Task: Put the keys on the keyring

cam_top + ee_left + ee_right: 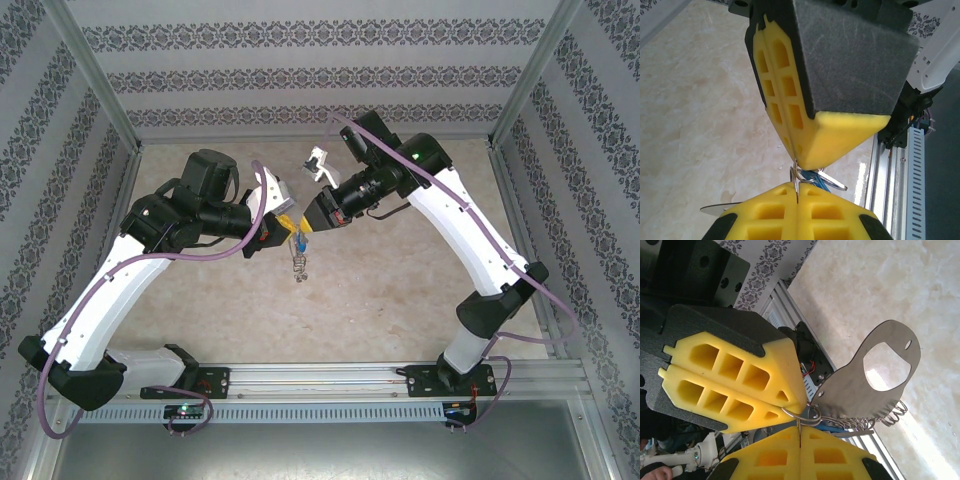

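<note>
Both grippers meet tip to tip in mid-air over the table. My left gripper (283, 228) (798, 196) is shut, with a thin grey wire of the keyring (796, 175) running into the seam between its yellow fingers. My right gripper (308, 226) (800, 434) is also shut, pinching the same small loop of the keyring (807, 416) from the opposite side. The blue head of the key (822, 181) shows just behind the loop, between the two tips. A flat grey metal plate (860, 390) with a large opening and a row of small rings hangs from the loop, dangling as a keyring bundle (299, 266).
The beige marbled table (400, 290) lies below the hanging bundle. An aluminium rail (330, 375) runs along the near edge by the arm bases. Patterned walls with metal posts (100, 80) enclose the sides and back.
</note>
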`<action>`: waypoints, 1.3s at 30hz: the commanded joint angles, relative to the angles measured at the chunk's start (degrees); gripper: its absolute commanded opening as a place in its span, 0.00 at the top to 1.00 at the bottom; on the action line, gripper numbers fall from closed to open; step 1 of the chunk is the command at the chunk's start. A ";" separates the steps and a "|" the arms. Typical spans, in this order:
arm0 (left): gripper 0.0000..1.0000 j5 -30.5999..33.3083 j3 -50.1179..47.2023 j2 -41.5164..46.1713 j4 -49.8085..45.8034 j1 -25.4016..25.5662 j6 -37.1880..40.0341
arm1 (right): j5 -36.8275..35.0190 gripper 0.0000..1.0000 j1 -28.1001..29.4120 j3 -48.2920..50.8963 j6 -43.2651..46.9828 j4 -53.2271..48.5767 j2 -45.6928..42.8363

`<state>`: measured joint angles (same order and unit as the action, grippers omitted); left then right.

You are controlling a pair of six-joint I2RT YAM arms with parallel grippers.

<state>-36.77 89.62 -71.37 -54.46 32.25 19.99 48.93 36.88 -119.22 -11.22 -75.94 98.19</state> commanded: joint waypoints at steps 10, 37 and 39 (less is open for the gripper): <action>1.00 -2.87 1.06 0.18 -0.36 1.41 1.75 | -1.04 1.00 -1.36 -1.96 -1.01 0.18 0.99; 1.00 -2.46 1.91 -0.25 -0.51 2.20 2.17 | -2.51 1.00 -1.21 -0.26 -0.21 -2.39 1.09; 1.00 -2.67 1.94 -0.22 -0.47 2.21 2.17 | -2.74 1.00 -1.04 -0.30 -0.11 -2.39 1.12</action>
<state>-36.38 89.62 -71.75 -54.70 33.06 20.86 48.73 35.83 -120.09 -11.99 -77.93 98.43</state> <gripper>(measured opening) 0.043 0.065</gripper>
